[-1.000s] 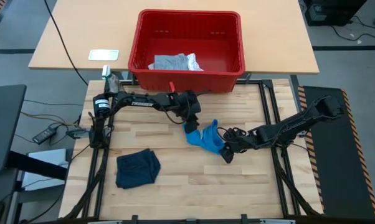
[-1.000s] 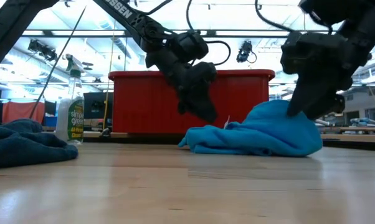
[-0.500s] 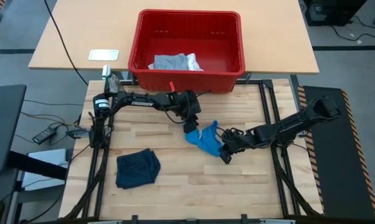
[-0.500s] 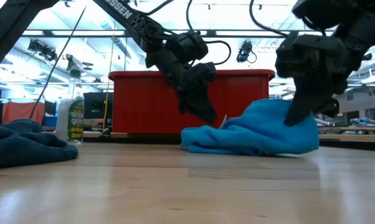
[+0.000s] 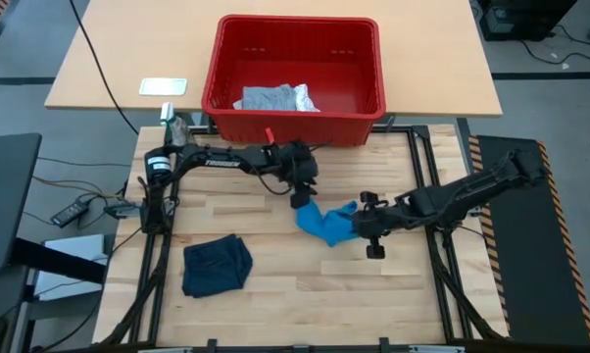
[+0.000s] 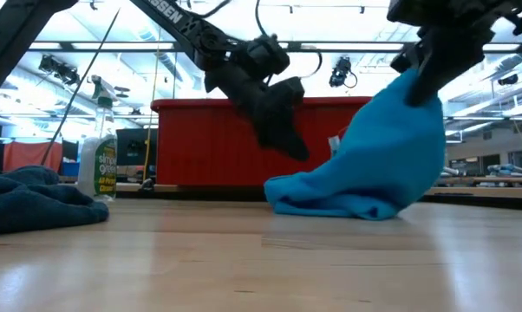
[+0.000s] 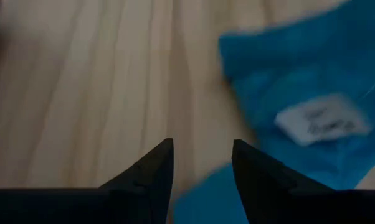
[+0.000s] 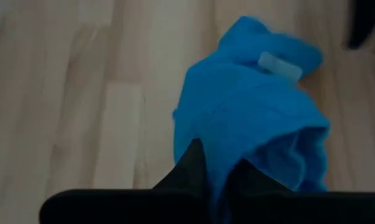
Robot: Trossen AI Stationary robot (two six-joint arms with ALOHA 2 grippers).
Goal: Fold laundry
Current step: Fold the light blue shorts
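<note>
The right gripper (image 6: 420, 76) is pinched shut on an upper fold of the bright blue garment (image 6: 374, 169), and the hold looks meant to lift one edge clear so the cloth can hang, open out and be laid flat for folding; from the pinch the fabric drapes downward in a loose cone, its lower end bunched on the wooden table (image 5: 275, 294) directly beneath the fingers. The left gripper (image 7: 202, 163) hovers just beside the garment's far edge with its fingers (image 7: 155, 168) partly apart and nothing between them, the blue cloth lying right in front of their tips, which reads as a stance for catching a second corner so the piece can be stretched between both arms. The garment itself is a small, soft, saturated blue item, crumpled with several rounded folds, and it shows a small white label (image 7: 316, 123) sewn on the side facing the left gripper. Well away from both grippers, toward the table's near left part, the dark navy garment (image 5: 217, 267) lies in a rumpled, roughly squared heap. Beyond the left gripper, off the wooden table, the red plastic basket (image 5: 364, 83) holds the light grey garment (image 5: 266, 98) with the white garment (image 5: 305, 98) touching it, both unsorted and crumpled, so most of the folding seems yet to be done
</note>
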